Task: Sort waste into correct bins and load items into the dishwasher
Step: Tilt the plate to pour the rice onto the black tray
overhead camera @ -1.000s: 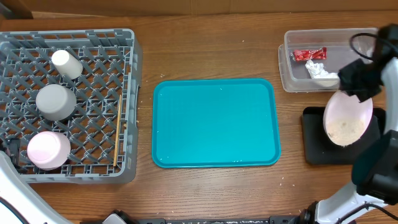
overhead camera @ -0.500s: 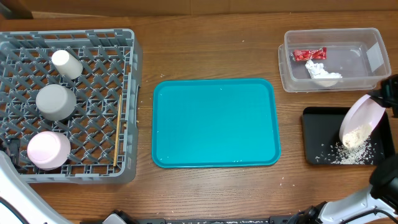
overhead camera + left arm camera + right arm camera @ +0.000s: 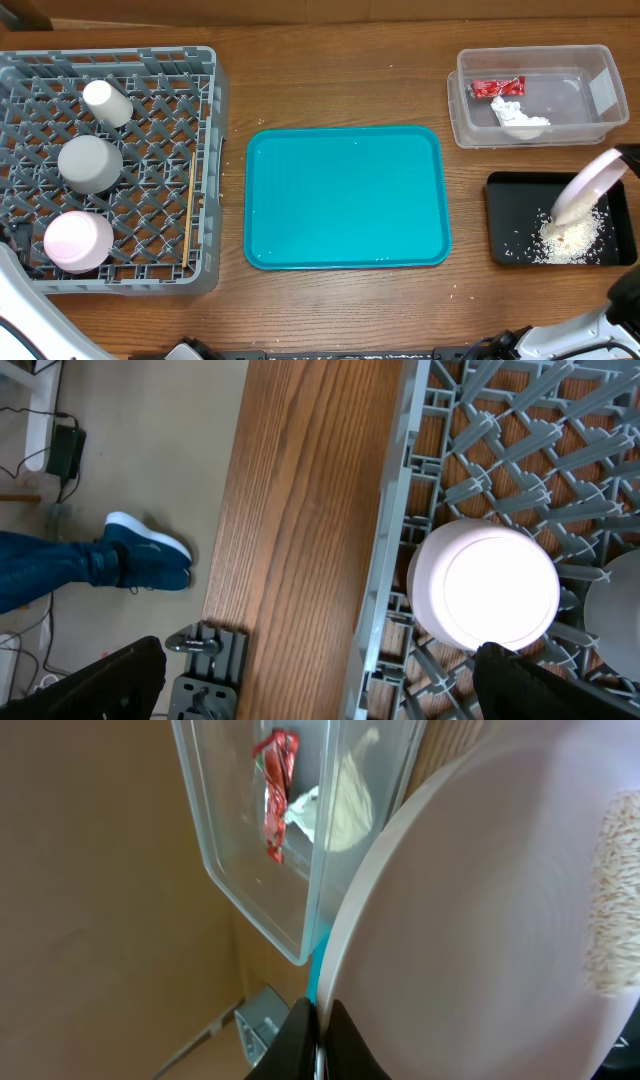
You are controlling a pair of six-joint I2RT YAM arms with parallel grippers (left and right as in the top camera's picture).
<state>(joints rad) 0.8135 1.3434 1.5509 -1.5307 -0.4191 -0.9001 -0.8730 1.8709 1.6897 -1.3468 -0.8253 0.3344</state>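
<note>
Rack (image 3: 212, 150) left, tub (image 3: 572, 100) right, plate (image 3: 585, 190) apparently over shallow tray (image 3: 510, 212).

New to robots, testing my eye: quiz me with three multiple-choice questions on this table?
1. Where is the crinkled red wrapper? A. grey plastic dish rack B. clear plastic tub C. shallow black tray
2. How many pale round bowls sit in the rack? A. two B. three C. none
3. How is the round white plate? A. flat B. broken C. tilted, held by the right gripper
1 B: it lies inside the tub. 2 A: two show there. 3 C: it slants over the tray's white crumbs.
</note>
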